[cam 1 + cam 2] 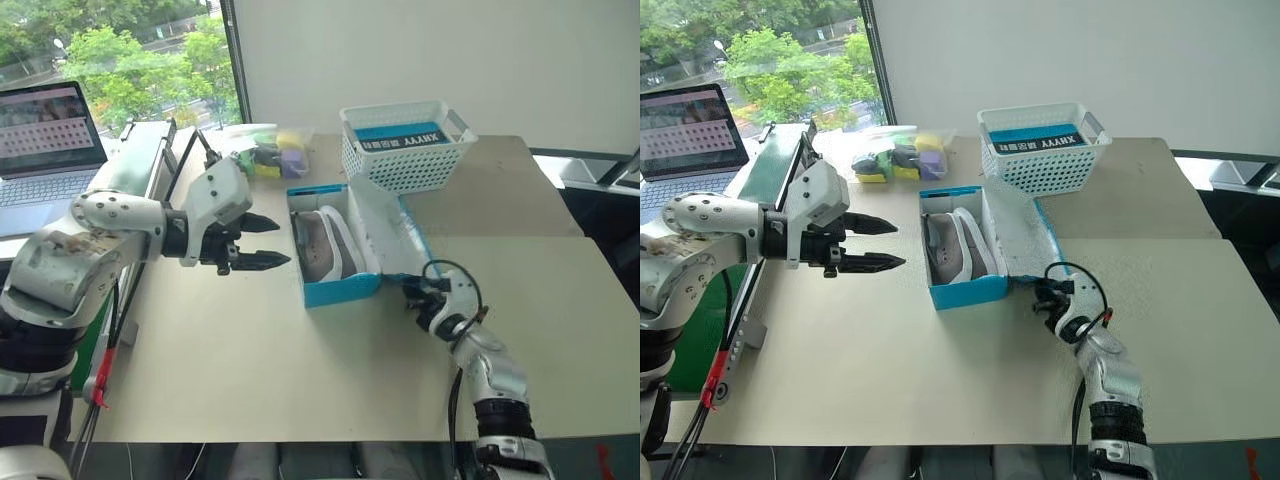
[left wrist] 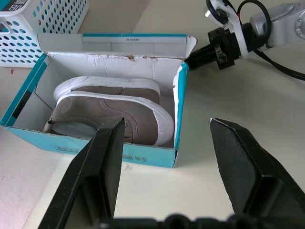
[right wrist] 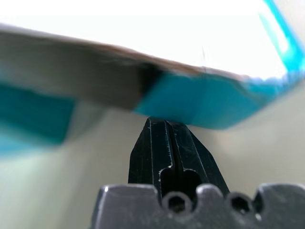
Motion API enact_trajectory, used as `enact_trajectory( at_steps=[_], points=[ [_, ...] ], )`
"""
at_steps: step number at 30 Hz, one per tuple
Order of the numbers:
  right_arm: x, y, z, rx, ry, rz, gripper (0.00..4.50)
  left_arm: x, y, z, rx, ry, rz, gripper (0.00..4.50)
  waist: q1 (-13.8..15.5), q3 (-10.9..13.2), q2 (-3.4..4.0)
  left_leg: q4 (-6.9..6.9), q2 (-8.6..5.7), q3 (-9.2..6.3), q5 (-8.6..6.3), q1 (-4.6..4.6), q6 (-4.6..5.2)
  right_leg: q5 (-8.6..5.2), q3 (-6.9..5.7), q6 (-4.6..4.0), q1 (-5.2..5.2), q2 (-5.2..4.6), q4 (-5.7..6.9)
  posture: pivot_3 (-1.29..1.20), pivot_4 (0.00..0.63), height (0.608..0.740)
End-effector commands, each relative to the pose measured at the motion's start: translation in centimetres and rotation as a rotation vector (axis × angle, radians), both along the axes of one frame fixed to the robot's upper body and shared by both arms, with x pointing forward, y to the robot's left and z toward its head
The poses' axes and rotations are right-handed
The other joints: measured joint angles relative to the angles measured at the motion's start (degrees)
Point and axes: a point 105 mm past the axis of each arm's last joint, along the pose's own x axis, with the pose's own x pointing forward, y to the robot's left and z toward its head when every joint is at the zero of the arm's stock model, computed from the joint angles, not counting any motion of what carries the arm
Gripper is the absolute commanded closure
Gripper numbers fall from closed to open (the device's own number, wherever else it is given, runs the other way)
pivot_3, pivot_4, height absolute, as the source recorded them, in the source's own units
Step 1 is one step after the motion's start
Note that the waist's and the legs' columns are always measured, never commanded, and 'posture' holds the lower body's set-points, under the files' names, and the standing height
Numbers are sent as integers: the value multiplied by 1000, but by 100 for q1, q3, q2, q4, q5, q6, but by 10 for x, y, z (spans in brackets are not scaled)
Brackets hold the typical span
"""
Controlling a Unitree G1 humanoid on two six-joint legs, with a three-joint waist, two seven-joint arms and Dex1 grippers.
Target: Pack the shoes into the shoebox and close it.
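— Where do we find the shoes [image 1: 328, 243]?

— Both lie side by side in the shoebox [image 1: 340, 290] on the counter [image 1: 250, 370], lid raised on the side toward the white basket [image 1: 405, 147].

— And our left gripper [image 1: 262, 242]?

— We see it beside the box, apart from it; its fingers [image 2: 102, 162] stand spread, released, grasping nothing.

— The right gripper [image 1: 412, 291]?

— Low by the box's near right corner; its fingers [image 3: 167, 148] are clenched tight together, tips just under the lid's blue edge; whether they touch it we cannot tell.
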Motion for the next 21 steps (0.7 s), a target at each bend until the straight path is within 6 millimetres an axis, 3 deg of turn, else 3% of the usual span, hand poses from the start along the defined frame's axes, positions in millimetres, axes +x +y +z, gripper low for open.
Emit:
enact_trajectory(
  at_steps=[1,5,8,10,16,21],
  points=[
    [8,-21,13,148,-91,-143,4454,-7,1,13,16,-49,-30,1505,-1,0,1,0,0,0,0,-1,0,0,0,0,1,-1,0,0,150,740],
    [8,-31,43,377,-221,-192,4454,-7,6,12,27,-46,-19,1505,1,2,4,-1,1,0,0,-1,0,0,0,0,1,-1,1,0,150,740],
    [3,-29,73,460,-312,-125,4454,-5,9,12,32,-48,-3,1505,2,11,18,-1,0,-1,0,-1,0,0,0,0,1,-1,3,0,150,740],
    [-6,-17,105,500,-372,9,4454,0,13,11,40,-65,27,1505,3,21,34,-1,0,0,0,0,0,0,0,0,1,-1,4,0,150,740],
    [-34,27,157,496,-404,344,4454,13,27,7,63,-100,115,1505,-13,32,52,-1,2,-1,-2,0,3,0,1,0,-1,2,4,0,150,740],
    [-43,75,161,373,-297,592,4454,12,27,10,38,-107,125,1505,0,32,52,-1,2,-1,-2,-5,4,-1,1,1,-3,2,1,0,150,740]
  ],
)
